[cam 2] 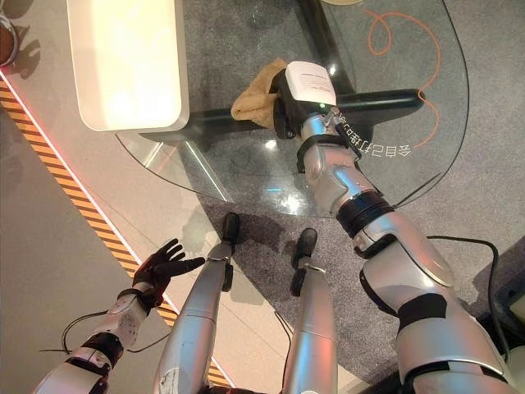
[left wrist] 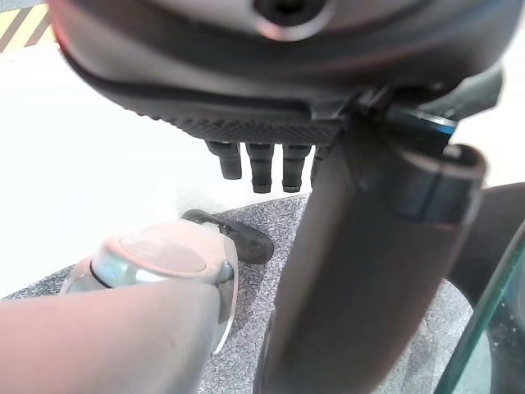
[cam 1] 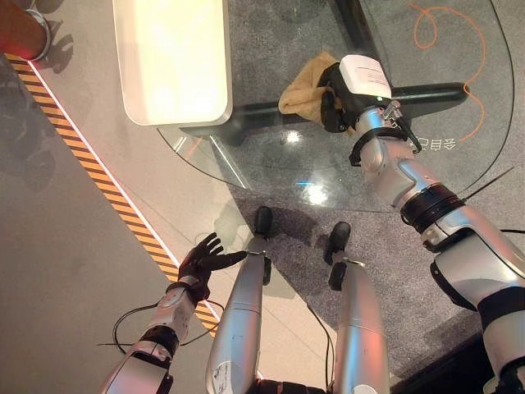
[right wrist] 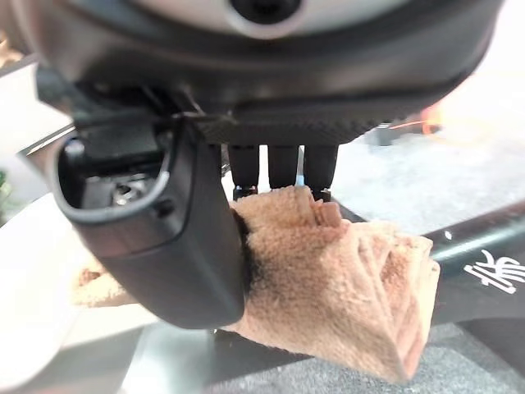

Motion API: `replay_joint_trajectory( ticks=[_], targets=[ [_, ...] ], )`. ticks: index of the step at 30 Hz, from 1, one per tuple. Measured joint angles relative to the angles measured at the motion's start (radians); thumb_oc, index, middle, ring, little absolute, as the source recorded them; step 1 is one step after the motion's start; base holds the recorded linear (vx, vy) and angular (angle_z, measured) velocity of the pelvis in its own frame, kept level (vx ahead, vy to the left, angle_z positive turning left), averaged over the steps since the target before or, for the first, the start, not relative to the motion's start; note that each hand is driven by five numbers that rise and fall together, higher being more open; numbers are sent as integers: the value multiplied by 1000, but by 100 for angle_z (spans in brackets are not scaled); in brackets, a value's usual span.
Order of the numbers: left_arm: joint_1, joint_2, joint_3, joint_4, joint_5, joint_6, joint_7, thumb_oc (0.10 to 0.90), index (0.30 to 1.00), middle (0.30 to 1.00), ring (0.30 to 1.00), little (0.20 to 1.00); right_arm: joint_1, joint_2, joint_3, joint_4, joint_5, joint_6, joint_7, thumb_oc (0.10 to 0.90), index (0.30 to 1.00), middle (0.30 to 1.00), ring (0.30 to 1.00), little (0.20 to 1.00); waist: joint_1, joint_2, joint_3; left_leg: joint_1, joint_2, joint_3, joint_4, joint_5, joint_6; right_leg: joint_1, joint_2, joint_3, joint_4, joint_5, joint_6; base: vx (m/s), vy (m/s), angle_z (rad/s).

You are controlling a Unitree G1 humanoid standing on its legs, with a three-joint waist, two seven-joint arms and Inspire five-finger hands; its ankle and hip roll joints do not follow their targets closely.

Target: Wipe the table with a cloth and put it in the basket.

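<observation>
- The right hand (cam 1: 340, 98) is over the round glass desk (cam 1: 271, 176), with its fingers curled down on the tan cloth (cam 1: 305, 86).
- In the right wrist view the cloth (right wrist: 344, 279) is bunched between the thumb and the fingers (right wrist: 283, 168), so the hand is clamped on it.
- The cloth is held up over the glass, above the dark base (cam 1: 246, 123) of the desk that is seen through the top.
- One part of the cloth sticks out from the hand toward the white rounded slab (cam 1: 172, 57), which is over the left part of the desk.
- The left hand (cam 1: 205, 261) is low at the left side, off the desk and above the floor, near the yellow and black striped line (cam 1: 98, 176).
- Its fingers are spread apart and it holds nothing; the left wrist view shows straight fingers (left wrist: 262, 168) too.
- An orange curly line is printed on the glass at the far right side of the desk.
</observation>
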Motion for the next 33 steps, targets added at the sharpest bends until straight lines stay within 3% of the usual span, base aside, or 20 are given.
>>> replay_joint_trajectory(
  ticks=[21,28,33],
  targets=[
    [1,0,-1,-10,0,0,2,800,900,900,900,900,0,25,38,-71,-67,11,61,100,300,300,300,200,5,2,0,4,-4,-12,-17,18,-8,0,-9,-17,8,-4,-6,0,-1,2],
    [5,-1,-39,-10,0,-1,-1,800,900,900,900,900,-10,29,41,46,-36,40,8,100,300,300,300,200,28,25,-2,14,-8,-22,-19,23,-9,7,-11,-20,16,-15,-13,33,-9,2],
    [6,-1,-42,-10,0,0,0,800,900,900,900,900,-33,27,33,166,34,35,-65,100,300,300,300,200,28,27,-2,13,-11,-22,-16,23,-8,7,-15,-20,15,-13,-12,0,0,0]
  ],
)
